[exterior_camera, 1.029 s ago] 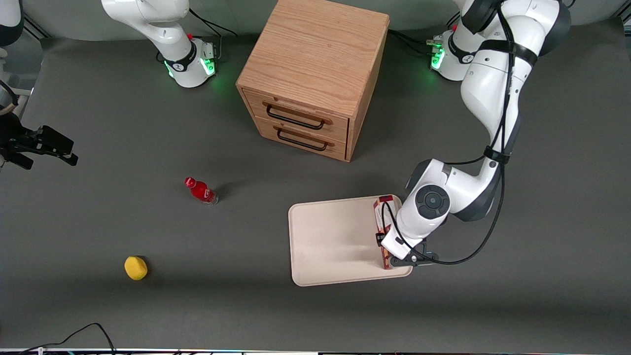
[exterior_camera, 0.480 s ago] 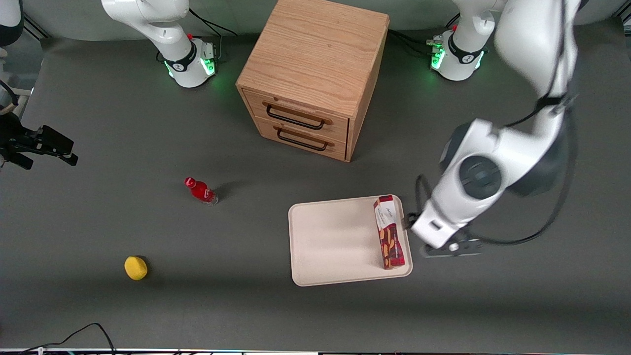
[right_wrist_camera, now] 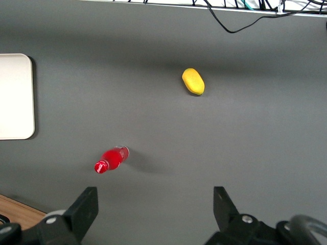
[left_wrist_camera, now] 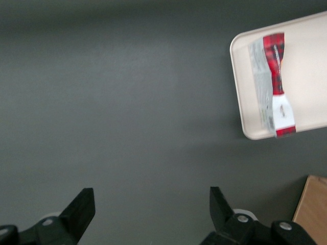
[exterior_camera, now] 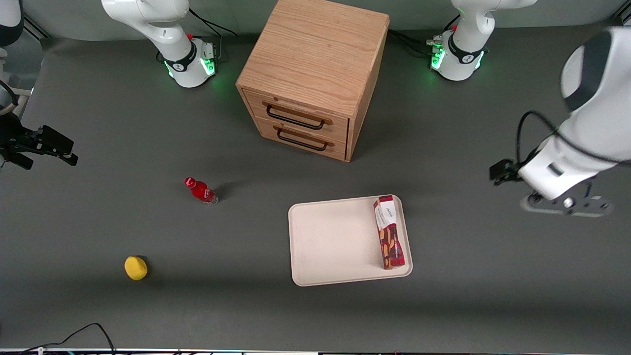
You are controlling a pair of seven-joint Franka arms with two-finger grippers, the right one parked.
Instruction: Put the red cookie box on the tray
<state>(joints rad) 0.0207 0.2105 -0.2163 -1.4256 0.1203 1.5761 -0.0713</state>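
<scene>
You have the slim dark-red cookie box (exterior_camera: 389, 232) with its white end panel lying flat inside the large beige rectangular tray (exterior_camera: 335, 241), tucked along the tray's rim on the side toward the working arm's end of the dark grey table (exterior_camera: 148, 305). The white end points toward the wooden two-drawer cabinet (exterior_camera: 313, 74). Your left arm's gripper (left_wrist_camera: 152, 212) is well apart from the tray, raised over bare table toward the working arm's end; its fingers (left_wrist_camera: 82, 209) are spread wide with nothing between them. In the wrist view you can see the box (left_wrist_camera: 273, 84) and the tray's rounded corner (left_wrist_camera: 245, 127). A small red bottle (exterior_camera: 200, 190) lies toward the parked arm's end, and a yellow lemon-shaped object (exterior_camera: 135, 267) sits nearer the front camera than the bottle.
</scene>
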